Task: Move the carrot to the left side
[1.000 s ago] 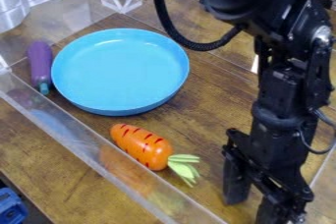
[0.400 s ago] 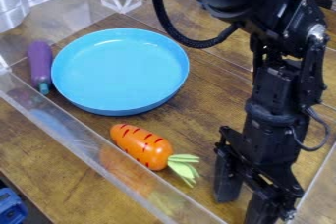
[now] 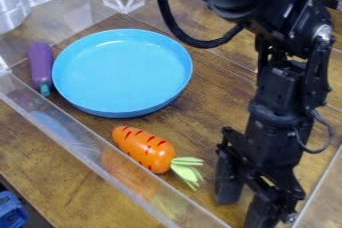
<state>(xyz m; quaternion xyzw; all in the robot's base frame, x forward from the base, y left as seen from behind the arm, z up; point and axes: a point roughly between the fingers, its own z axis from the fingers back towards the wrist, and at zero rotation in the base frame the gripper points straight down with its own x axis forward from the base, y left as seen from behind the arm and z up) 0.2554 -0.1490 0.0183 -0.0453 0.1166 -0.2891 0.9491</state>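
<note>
gripper [image 3: 250,194] edged left toward the carrot [image 3: 144,147], jaws apart, nothing held; grasp was not yet made

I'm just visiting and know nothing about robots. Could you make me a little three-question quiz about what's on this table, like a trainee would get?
1. True or false: the carrot lies on the blue plate.
2. Which thing lies at the plate's far-left edge? A) eggplant B) spoon C) cup
3. Fill in: the claw holds ____.

Key:
1. False; it lies on the wooden table, beside the plate.
2. A, the purple eggplant.
3. Nothing; it hangs just right of the carrot's green leaves, apart from them.
</note>
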